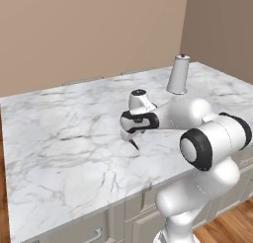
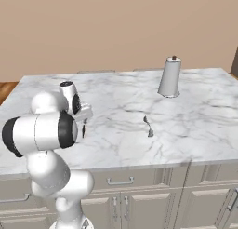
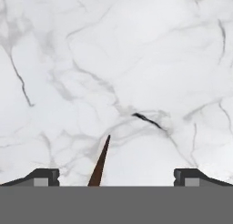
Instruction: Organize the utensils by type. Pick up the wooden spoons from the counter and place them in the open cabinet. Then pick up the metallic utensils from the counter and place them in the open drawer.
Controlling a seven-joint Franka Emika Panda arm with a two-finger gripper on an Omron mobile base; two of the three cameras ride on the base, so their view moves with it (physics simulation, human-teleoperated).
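My gripper [image 3: 116, 176] points down at the white marble counter [image 1: 64, 138], its two fingertips [image 3: 43, 176] wide apart. A slim brown handle [image 3: 101, 164] tapers to a point on the counter between the tips, nearer the left one. Its other end is cut off, so I cannot tell which utensil it belongs to. A dark sliver [image 1: 134, 144] lies just under the gripper [image 1: 130, 136]. The small silver spoon [image 2: 148, 125] lies on the counter to the right of the gripper [image 2: 83, 129]. The open cabinet and open drawer are out of view.
A tall grey cone-shaped shaker [image 2: 169, 77] with a dark top stands upright at the back of the counter, behind the silver spoon. Light grey cabinet fronts [image 2: 121, 181] with bar handles run below the counter's front edge. A tan wall stands behind.
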